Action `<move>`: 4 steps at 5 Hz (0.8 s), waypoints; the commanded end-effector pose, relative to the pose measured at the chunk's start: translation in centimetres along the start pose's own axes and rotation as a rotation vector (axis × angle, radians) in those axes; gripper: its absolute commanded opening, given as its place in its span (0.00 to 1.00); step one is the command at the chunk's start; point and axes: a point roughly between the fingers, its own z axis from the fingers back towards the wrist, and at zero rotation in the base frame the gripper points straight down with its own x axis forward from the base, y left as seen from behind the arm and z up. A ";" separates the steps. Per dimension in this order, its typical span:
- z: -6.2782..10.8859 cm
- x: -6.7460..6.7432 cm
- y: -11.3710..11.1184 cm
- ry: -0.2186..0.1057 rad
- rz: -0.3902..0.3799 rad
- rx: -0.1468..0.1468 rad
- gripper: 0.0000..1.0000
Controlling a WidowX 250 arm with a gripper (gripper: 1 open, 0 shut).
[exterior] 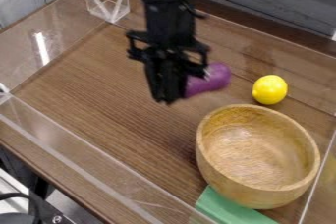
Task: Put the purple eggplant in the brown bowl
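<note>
The brown bowl (256,157) sits at the lower right of the frame with nothing in it, its rim overlapping the green object (234,208) below it on the bench (98,115). Near the middle of the frame, just above and left of the bowl, the purple eggplant (209,80) is gripped by the closed end effector (192,83), its long axis slanting from lower left to upper right, towards the side of the yellow lemon (269,89).
</note>
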 end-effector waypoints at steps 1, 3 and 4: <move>-0.3 0.2 -3.3 -0.049 -0.043 0.014 0.00; -3.0 0.9 -7.1 -0.036 -0.076 0.025 0.00; -4.0 1.0 -7.4 -0.034 -0.081 0.027 0.00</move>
